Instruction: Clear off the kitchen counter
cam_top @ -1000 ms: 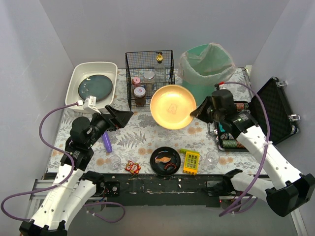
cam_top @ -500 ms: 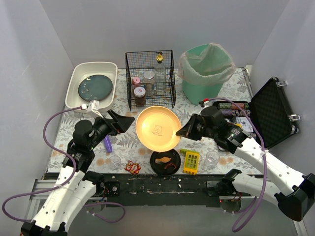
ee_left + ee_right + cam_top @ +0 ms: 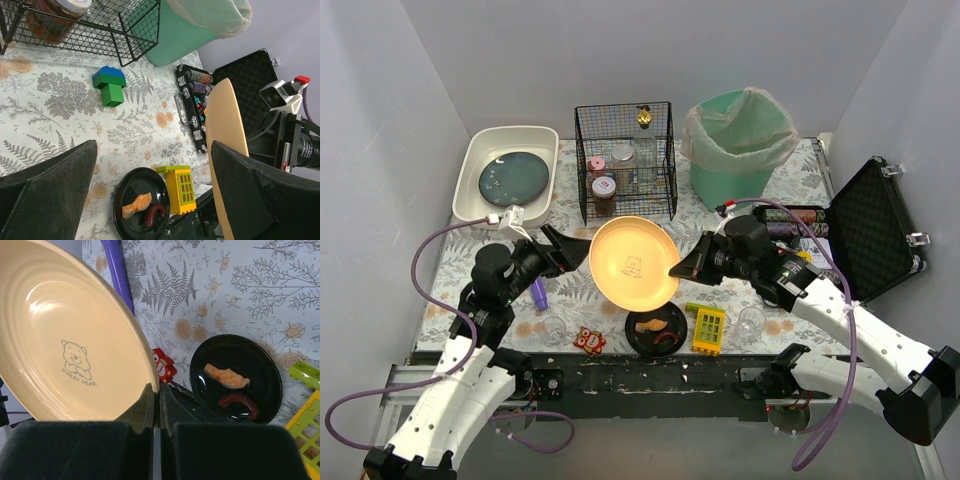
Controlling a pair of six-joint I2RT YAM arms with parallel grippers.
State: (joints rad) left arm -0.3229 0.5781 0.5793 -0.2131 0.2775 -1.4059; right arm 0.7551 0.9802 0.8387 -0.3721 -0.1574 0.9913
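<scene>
One legible inscription is present. The yellow plate (image 3: 75, 340) carries on its inner face a line drawing of a bear. The words "SWEET DEAR" are printed in brown capitals directly beneath the drawing and read clearly in the right wrist view. In the top external view the same mark shows only as a faint smudge, too small to read. The red toy (image 3: 162, 369) on the kitchen counter (image 3: 260, 285) bears small white markings that cannot be made out. The jars (image 3: 605, 190) in the wire basket (image 3: 576, 160) have labels too small to read.
</scene>
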